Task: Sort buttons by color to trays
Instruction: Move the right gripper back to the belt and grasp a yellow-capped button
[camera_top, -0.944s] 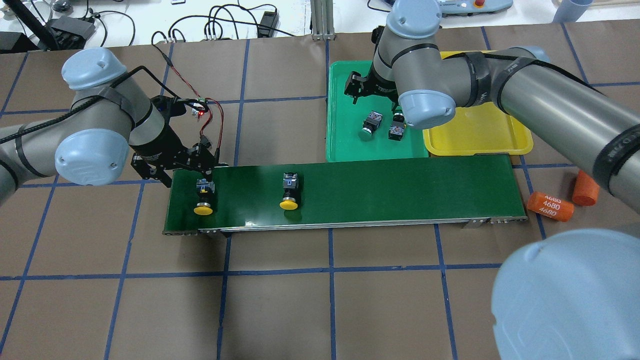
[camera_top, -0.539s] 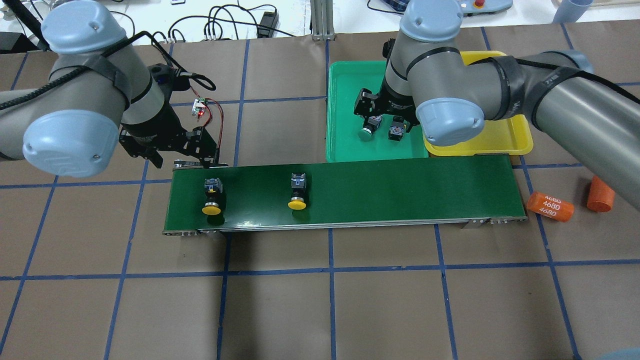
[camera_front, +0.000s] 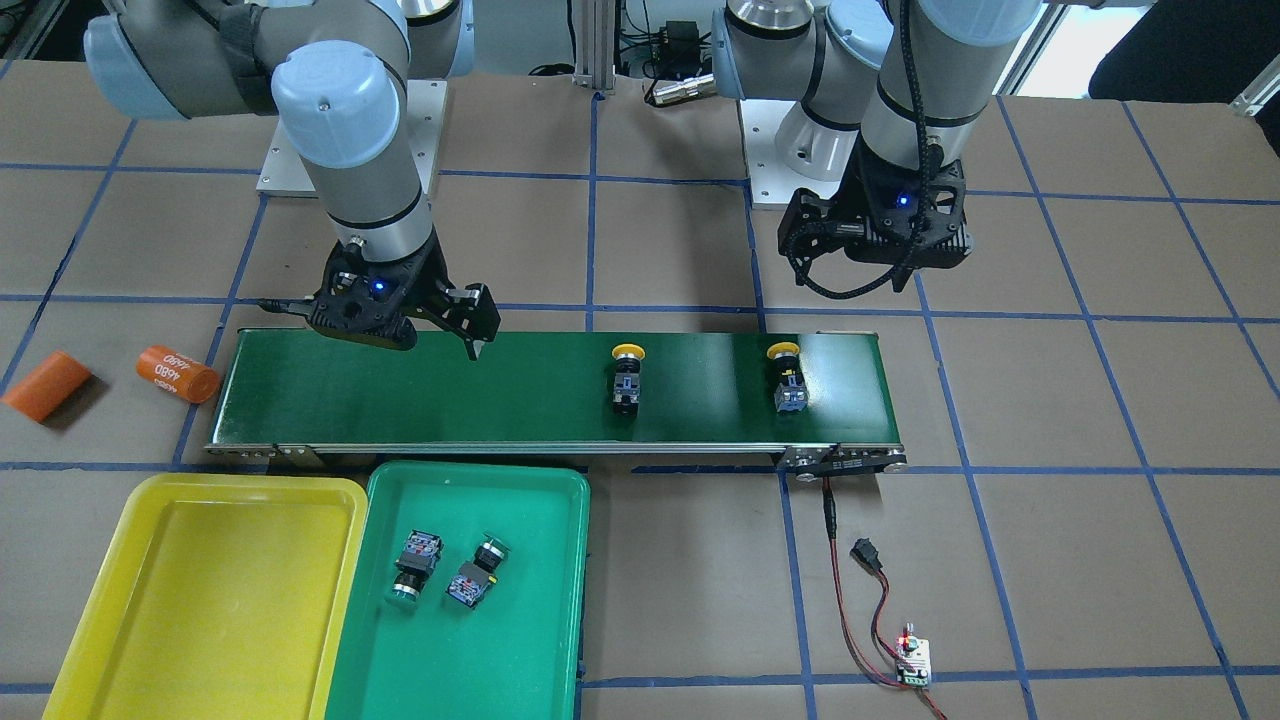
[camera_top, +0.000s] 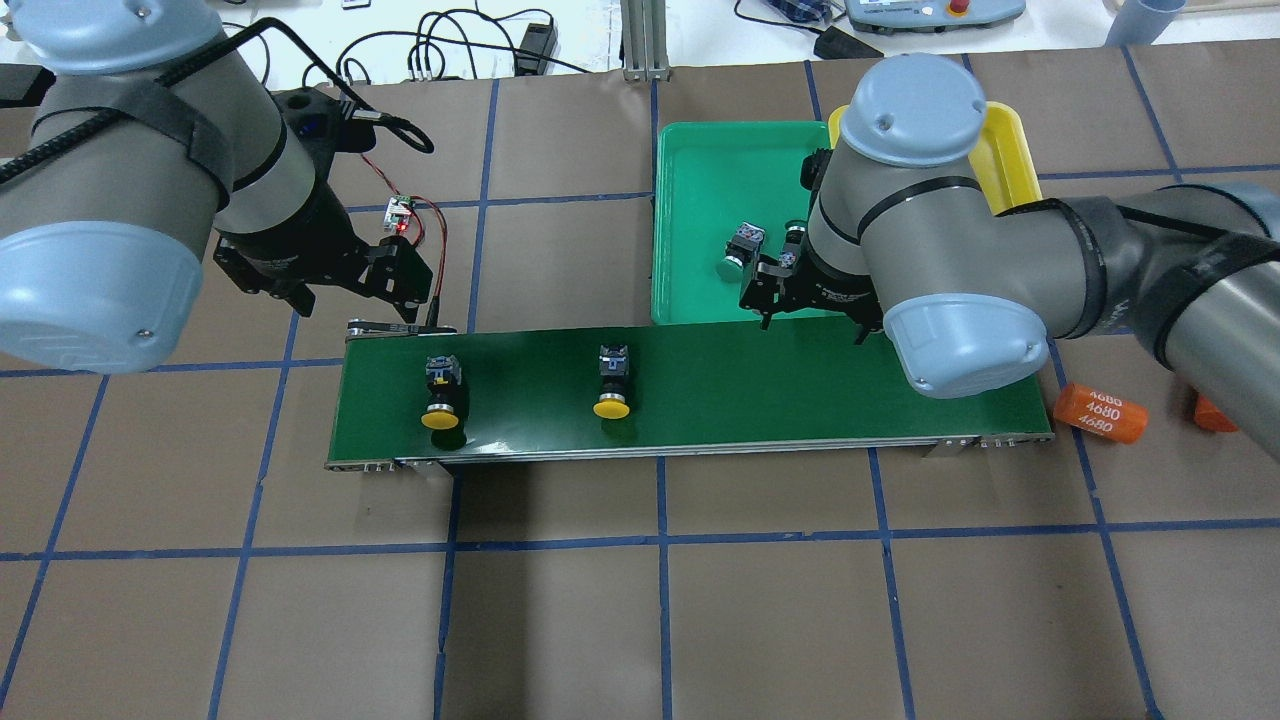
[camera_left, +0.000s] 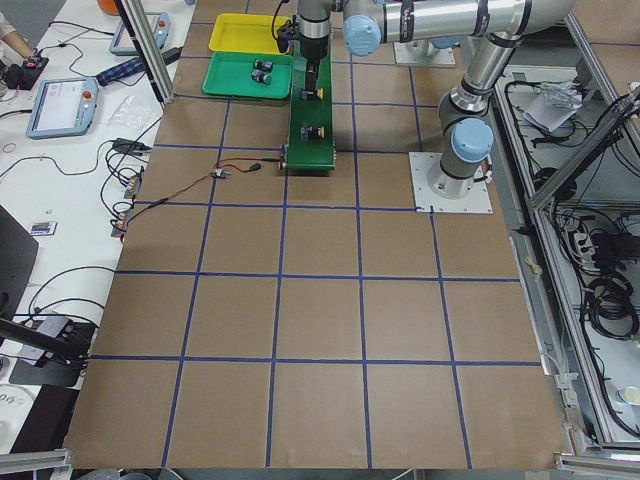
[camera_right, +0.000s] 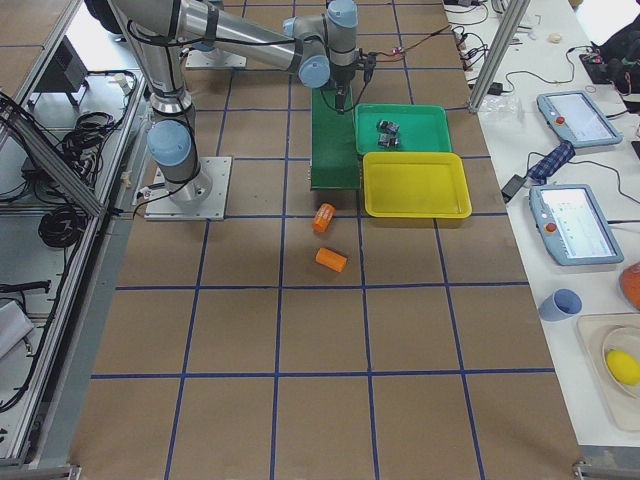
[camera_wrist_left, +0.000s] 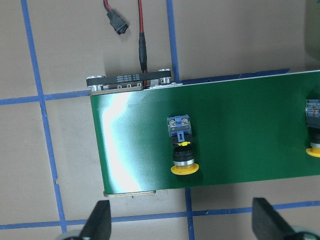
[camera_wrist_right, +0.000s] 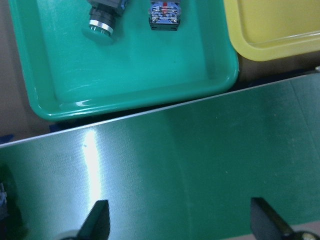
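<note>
Two yellow-capped buttons (camera_top: 441, 395) (camera_top: 612, 380) lie on the dark-green belt (camera_top: 780, 390), caps toward the robot. Two green-capped buttons (camera_front: 415, 565) (camera_front: 475, 578) lie in the green tray (camera_top: 690, 300). In the overhead view the right arm partly hides one of them. Beside it, the yellow tray (camera_front: 200, 600) holds nothing. My left gripper (camera_wrist_left: 182, 227) hangs open and empty above the belt's left end, over the nearer yellow button (camera_wrist_left: 181, 150). Open and empty too, my right gripper (camera_wrist_right: 180, 225) hovers over the belt by the green tray's (camera_wrist_right: 130, 100) edge.
Two orange cylinders (camera_top: 1100, 410) (camera_top: 1215, 415) lie on the table past the belt's right end. A small circuit board (camera_front: 912, 655) with red and black wires runs to the belt's left end. Brown paper with blue tape lines covers the table.
Both yellow buttons have drifted right along the belt. My right gripper came from over the green tray toward the belt. My left gripper rose and drew back from the left button.
</note>
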